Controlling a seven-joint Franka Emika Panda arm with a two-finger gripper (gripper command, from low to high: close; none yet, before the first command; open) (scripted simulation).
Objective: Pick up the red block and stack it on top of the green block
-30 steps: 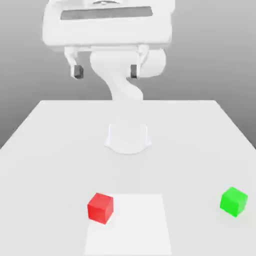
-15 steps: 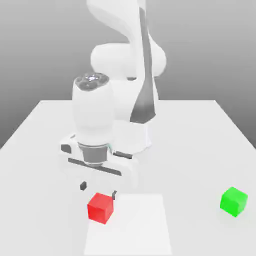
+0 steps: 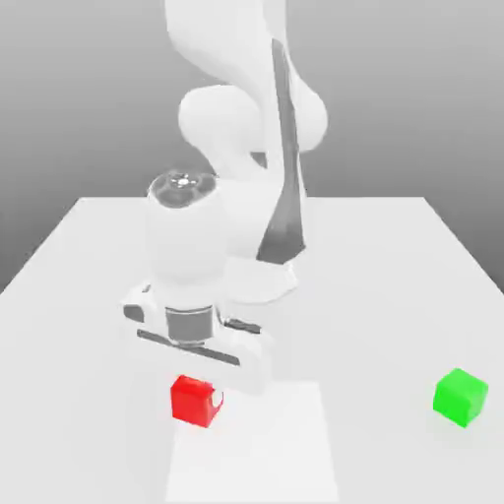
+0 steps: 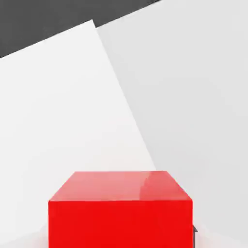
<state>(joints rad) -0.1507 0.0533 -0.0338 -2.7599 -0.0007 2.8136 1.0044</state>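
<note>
White robot hand (image 3: 197,399) closed on the glossy red cube (image 3: 196,401), which sits at the white square sheet's (image 3: 258,448) corner. Bright green cube (image 3: 460,398) well apart from the sheet, on the pale worktop (image 3: 384,325).

The red block (image 4: 120,218) looks smooth and faintly glossy, like plastic

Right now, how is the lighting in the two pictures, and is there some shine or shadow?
Exterior view: bright, pale light nearly melts the white robot arm into the white tabletop; a small glint on its wrist; background shaded grey. Hand view: red block has a lighter top, faint pinkish tint beside it.
</note>
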